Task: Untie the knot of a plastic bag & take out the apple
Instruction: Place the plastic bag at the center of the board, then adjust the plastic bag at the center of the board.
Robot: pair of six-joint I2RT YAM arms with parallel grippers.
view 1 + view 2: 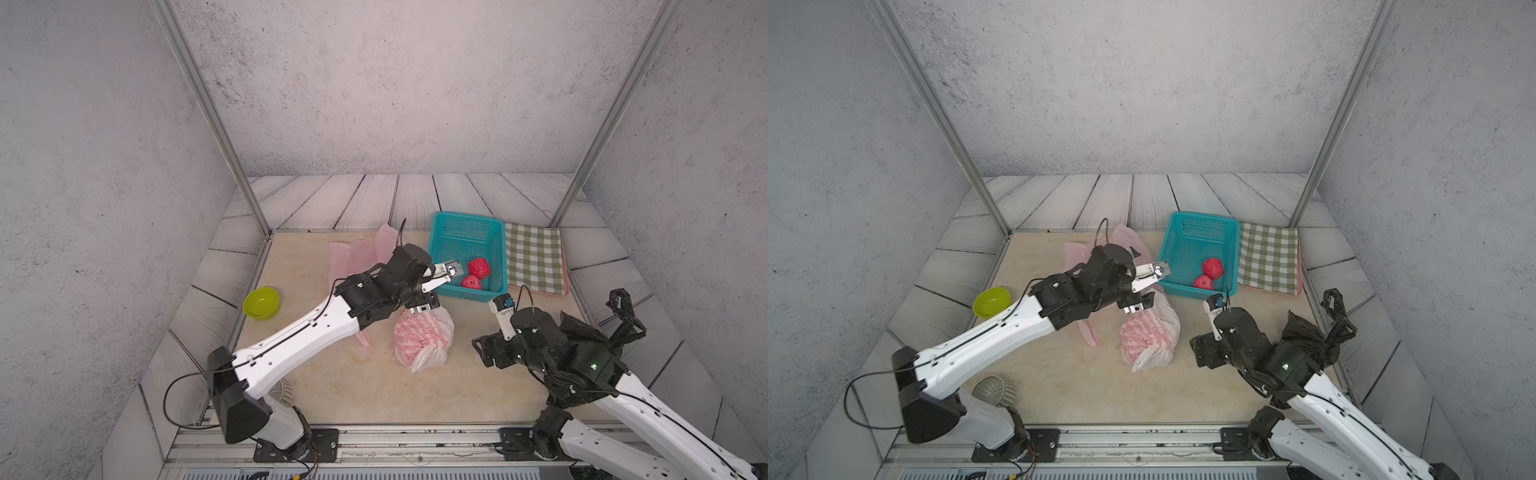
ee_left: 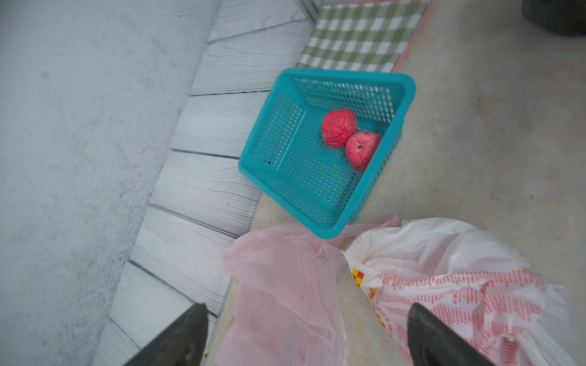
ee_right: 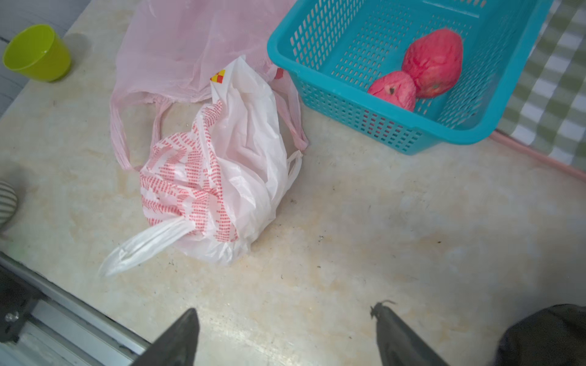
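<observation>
Both pincers, left pincer [image 2: 306, 307] and right pincer [image 3: 285, 310], gape wide, holding nothing; the white bag [image 3: 241, 158] lies near the blue basket [image 3: 456, 138], likely soft, light, slippery; two apples [image 3: 434, 63] sit inside the basket; best pinch the bag's twisted handle [image 3: 149, 244].

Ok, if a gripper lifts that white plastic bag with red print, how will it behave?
Probably floppy: the white plastic bag with red print lies crumpled in folds, so it should sag. Its rounded bulge hints at something inside, so weight may hang low. The glossy film may slip.
</observation>
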